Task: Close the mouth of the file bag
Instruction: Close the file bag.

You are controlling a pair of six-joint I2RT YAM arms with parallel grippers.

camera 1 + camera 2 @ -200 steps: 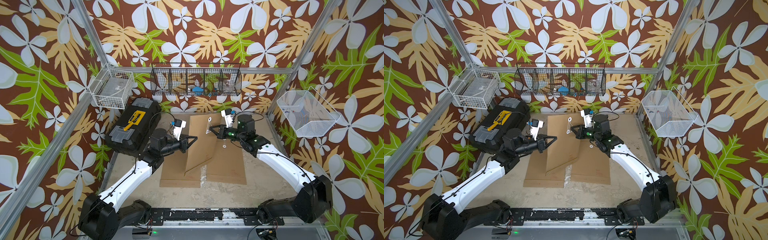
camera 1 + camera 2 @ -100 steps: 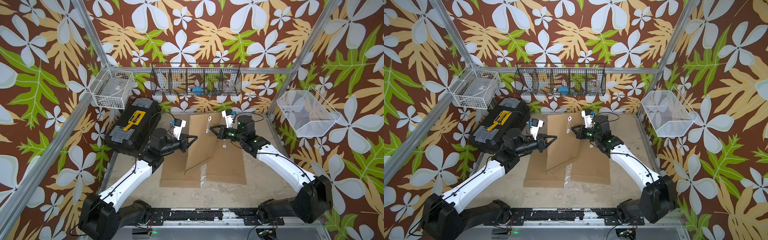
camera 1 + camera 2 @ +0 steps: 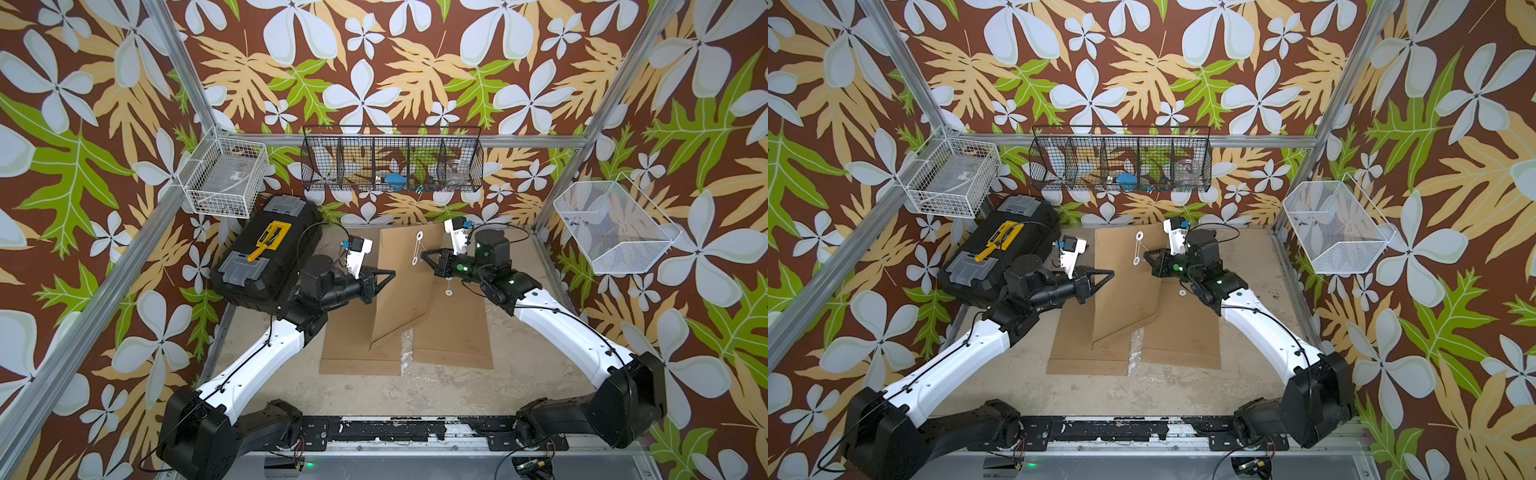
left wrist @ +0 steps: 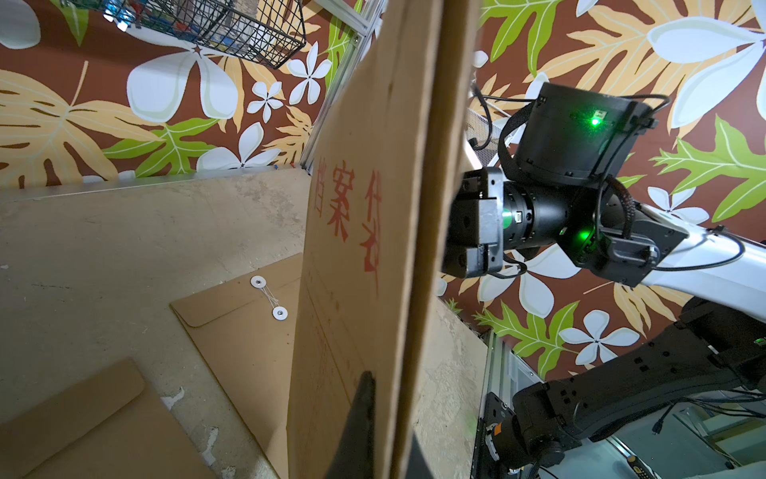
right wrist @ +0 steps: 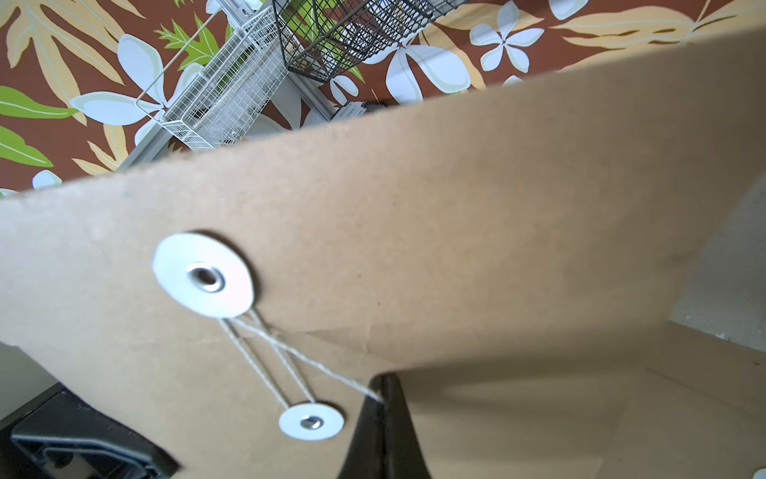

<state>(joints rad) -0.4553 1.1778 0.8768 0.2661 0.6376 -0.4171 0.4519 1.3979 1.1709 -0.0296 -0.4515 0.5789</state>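
file bag [image 3: 401, 291]: is held up above the table, tilted. it is near the toolbox [image 3: 266, 257], on the side facing the open table [image 3: 415, 390], with the mouth end uppermost.
left gripper [image 3: 390, 275]: pressed together on the bag edge nearest the toolbox. judged to be holding the bag upright so its closure faces the other arm.
right gripper [image 3: 426, 254]: pressed together on the loose end of the string [image 5: 298, 361]. it sits at the bag face turned away from the toolbox.
closure: two strands run from the disc nearer the mouth [image 5: 203, 275] to the second disc [image 5: 311, 422]. a third strand crosses over, taut, to the right gripper.
step in hand: judged to be winding the string between the discs. the mouth looks folded over but is not yet secured.
spare bags: two lie flat. one [image 3: 353, 345] is close to the toolbox, partly under the held bag. the other [image 3: 453, 328] is farther off and out of the way.
risk: a hard pull on the string could drag the bag out of the left grip or slip a loop off a disc.
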